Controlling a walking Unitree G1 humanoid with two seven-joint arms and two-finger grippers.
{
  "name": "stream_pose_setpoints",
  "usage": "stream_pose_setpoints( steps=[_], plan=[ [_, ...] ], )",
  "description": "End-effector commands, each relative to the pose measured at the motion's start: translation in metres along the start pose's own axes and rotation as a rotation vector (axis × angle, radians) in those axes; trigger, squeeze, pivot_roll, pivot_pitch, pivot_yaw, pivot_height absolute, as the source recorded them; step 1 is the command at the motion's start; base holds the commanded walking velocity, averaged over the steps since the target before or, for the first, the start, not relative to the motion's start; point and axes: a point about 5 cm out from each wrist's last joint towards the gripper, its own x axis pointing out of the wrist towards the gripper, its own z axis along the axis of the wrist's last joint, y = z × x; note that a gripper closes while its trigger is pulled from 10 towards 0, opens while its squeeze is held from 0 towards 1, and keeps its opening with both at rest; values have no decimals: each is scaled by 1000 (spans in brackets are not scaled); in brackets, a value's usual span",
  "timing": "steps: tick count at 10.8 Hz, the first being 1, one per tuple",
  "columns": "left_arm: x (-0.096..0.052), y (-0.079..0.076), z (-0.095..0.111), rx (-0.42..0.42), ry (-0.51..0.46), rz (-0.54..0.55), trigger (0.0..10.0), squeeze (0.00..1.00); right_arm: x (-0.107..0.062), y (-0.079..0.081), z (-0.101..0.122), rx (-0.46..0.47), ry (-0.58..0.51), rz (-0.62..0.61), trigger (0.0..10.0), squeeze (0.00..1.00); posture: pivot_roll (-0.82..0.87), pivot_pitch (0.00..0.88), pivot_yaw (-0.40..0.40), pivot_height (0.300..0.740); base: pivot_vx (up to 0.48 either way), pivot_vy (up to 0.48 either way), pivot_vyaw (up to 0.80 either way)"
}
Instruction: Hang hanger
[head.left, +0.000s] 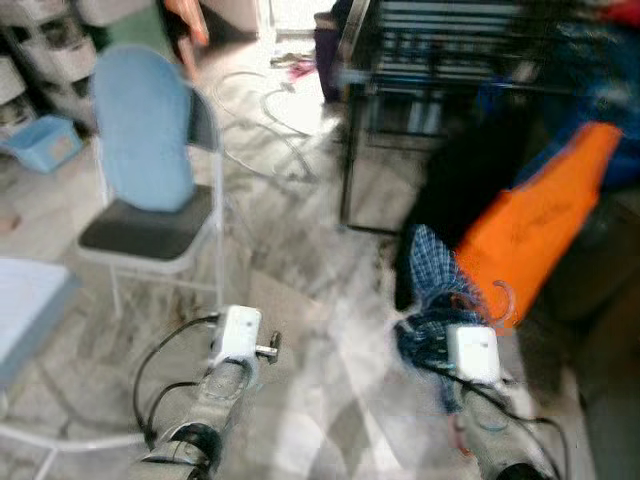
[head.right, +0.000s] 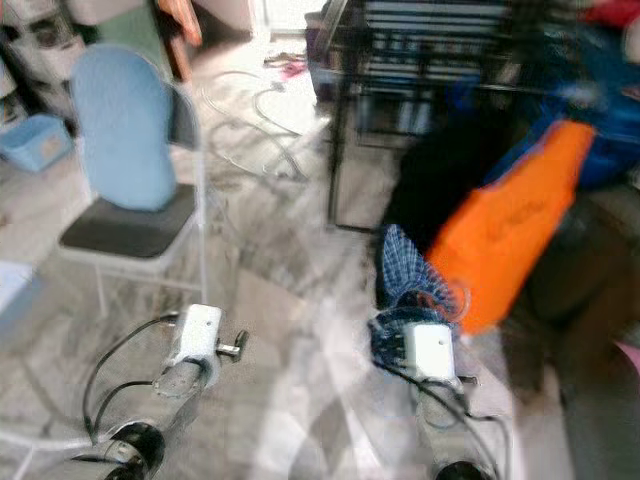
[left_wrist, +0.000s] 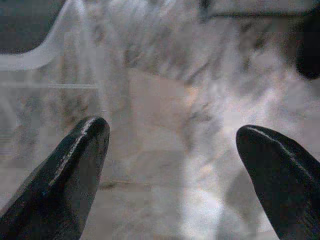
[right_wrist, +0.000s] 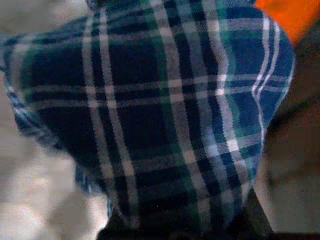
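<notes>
Up front, the right gripper (head.left: 455, 305) carries a blue plaid shirt (right_wrist: 155, 110), grip hidden; the left gripper (left_wrist: 172, 165) hangs spread above the floor (head.left: 320, 300).

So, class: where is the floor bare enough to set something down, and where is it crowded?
Bare marble floor lies between the chair and the black rack. The right is crowded: plaid cloth at the right gripper, orange garment, dark clothes.

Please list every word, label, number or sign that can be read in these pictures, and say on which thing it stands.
None can be read. The orange cloth carries faint dark marks, too blurred to read. The plaid shirt at the right gripper, the blue chair and the black rack show no text.
</notes>
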Motion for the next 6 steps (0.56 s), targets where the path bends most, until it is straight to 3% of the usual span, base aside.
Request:
stream_pose_setpoints(
  steps=[1,5,6],
  plan=[
    [1,-6,4,-4,-9,-14,10000,0,2,-12,3,-4,-20,-32,10000,0,-190,100,60,740,401,262,0],
    [1,-7,2,-3,0,-13,10000,0,3,-14,4,-13,-17,-42,10000,0,-183,91,50,740,381,291,0],
    [0,-8,1,-26,-3,-6,10000,0,3,-14,3,-19,-19,-43,10000,0,-181,85,44,740,0,0,0]
  ],
)
